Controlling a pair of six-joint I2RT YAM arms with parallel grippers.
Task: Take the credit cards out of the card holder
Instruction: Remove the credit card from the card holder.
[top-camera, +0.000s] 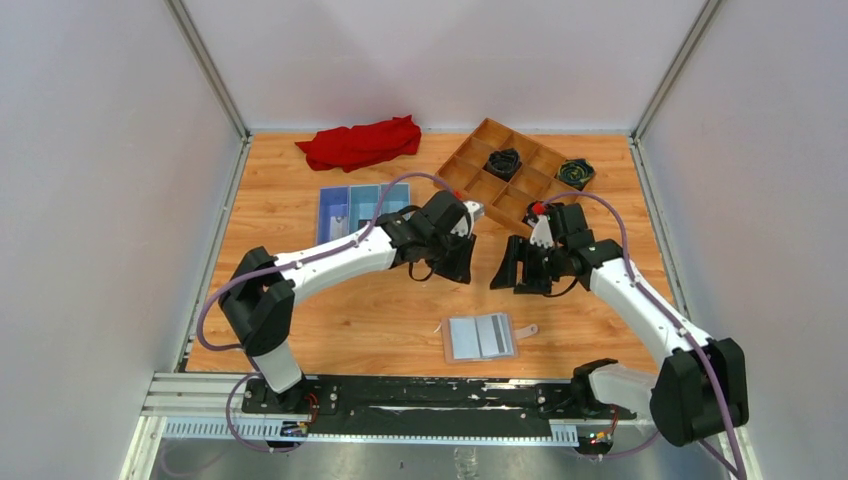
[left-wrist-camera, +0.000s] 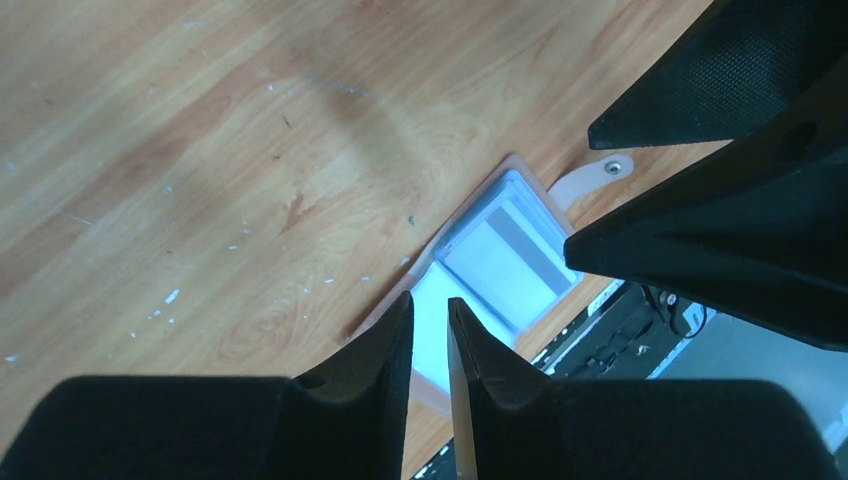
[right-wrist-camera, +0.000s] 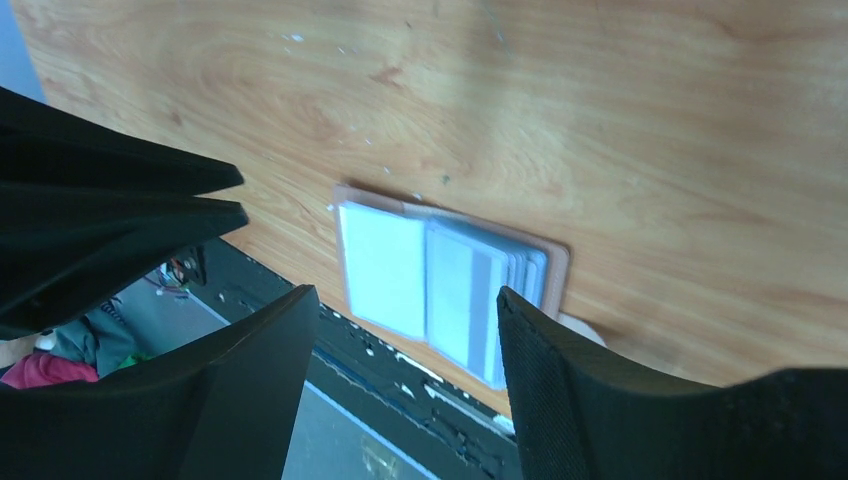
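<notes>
Seen from above, a wooden table (top-camera: 330, 320) with two robot arms reaching inward from its near edge. The card holder (top-camera: 480, 337) lies opened flat near the front edge, between the arm bases, with a small strap tab (top-camera: 527, 330) sticking out on its right. Both grippers hang above the table behind it, touching nothing. The left gripper (left-wrist-camera: 430, 300) is closed to a thin slit and holds nothing; its fingers cover part of the holder's nearer panel in the left wrist view. The right gripper (right-wrist-camera: 405, 295) is spread wide and also holds nothing. The credit cards (right-wrist-camera: 480, 290) are tucked inside the holder, showing only as pale stacked edges with a grey stripe; their number and colours are unclear. At the back sit a red cloth (top-camera: 360, 143), a blue tray (top-camera: 360, 207) partly hidden by the left arm, and a wooden grid tray (top-camera: 510, 170).
</notes>
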